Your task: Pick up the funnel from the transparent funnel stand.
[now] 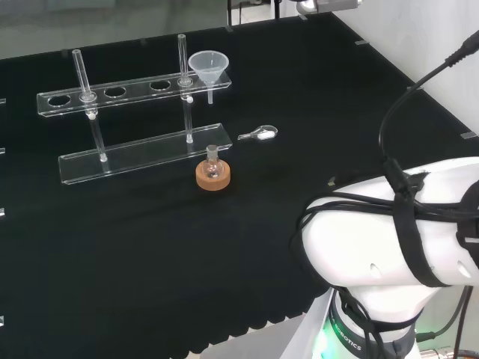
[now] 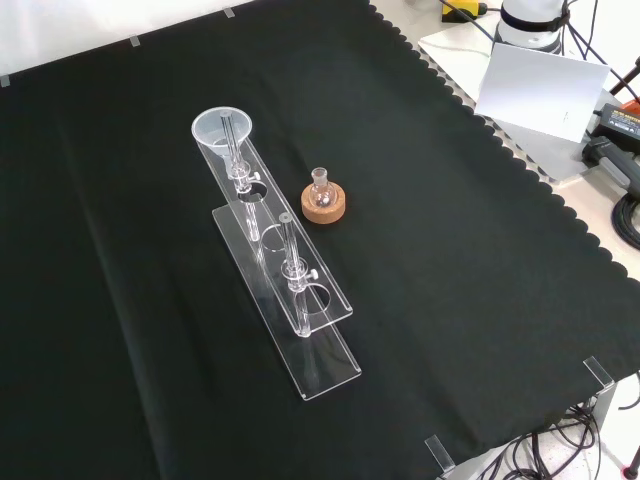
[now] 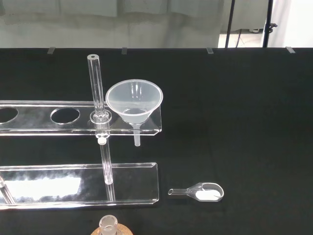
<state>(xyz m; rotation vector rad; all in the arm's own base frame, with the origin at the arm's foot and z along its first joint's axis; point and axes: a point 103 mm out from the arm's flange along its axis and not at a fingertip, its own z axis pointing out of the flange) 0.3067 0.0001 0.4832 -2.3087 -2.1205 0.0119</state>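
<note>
A clear plastic funnel [image 1: 207, 67] sits upright in the end hole of the transparent funnel stand [image 1: 127, 92], at the stand's right end in the head view. From the front, the funnel [image 2: 222, 132] is at the far end of the stand [image 2: 305, 325]. Seen from the wrist, the funnel [image 3: 134, 100] hangs through the upper bar of the stand [image 3: 58, 115], with its stem pointing down above the base plate. Nothing touches the funnel.
A small round-bottom flask on a cork ring [image 1: 213, 176] stands in front of the stand's base; the cork ring [image 2: 324, 205] lies right of the stand in the front view. A small clear scoop [image 1: 259, 134] holding white powder [image 3: 205, 194] lies on the cloth. The arm's white links [image 1: 397, 247] stand at lower right.
</note>
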